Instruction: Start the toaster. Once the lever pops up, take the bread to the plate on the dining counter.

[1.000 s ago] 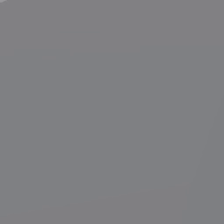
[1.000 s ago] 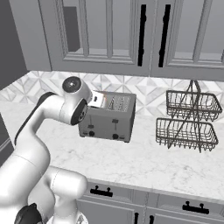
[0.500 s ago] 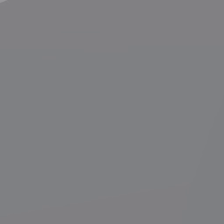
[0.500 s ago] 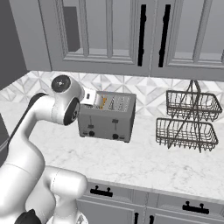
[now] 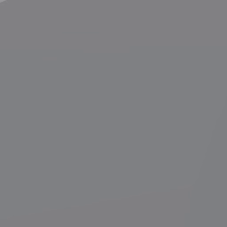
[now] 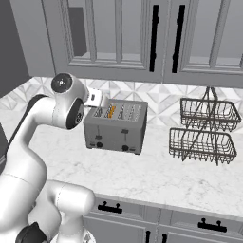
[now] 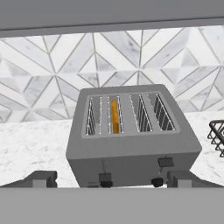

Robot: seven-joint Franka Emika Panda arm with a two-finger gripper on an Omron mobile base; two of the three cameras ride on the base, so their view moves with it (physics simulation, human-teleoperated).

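Observation:
A grey four-slot toaster [image 6: 116,126] stands on the marble wall counter [image 6: 156,175] against the tiled backsplash. The bread [image 7: 115,116] stands deep in the second slot from the left, with just its golden edge visible; it also shows as an orange sliver [image 6: 111,111]. On the toaster's front the left lever [image 7: 105,176] sits lower than the right lever [image 7: 165,162]. My gripper [image 7: 111,179] is open in front of the toaster, its fingertips [image 7: 43,178] spread wide and holding nothing. The white hand [image 6: 95,98] hovers at the toaster's upper left corner. The plate and dining counter are out of view.
A two-tier black wire basket [image 6: 204,133] stands to the right of the toaster, its edge [image 7: 216,138] just in frame. Grey wall cabinets with black handles [image 6: 154,38] hang above. Lower cabinet fronts [image 6: 156,223] line the counter's near edge.
My arm has swung left and back from the toaster, uncovering its left side. The jaws stayed open. The toaster and basket have not moved.

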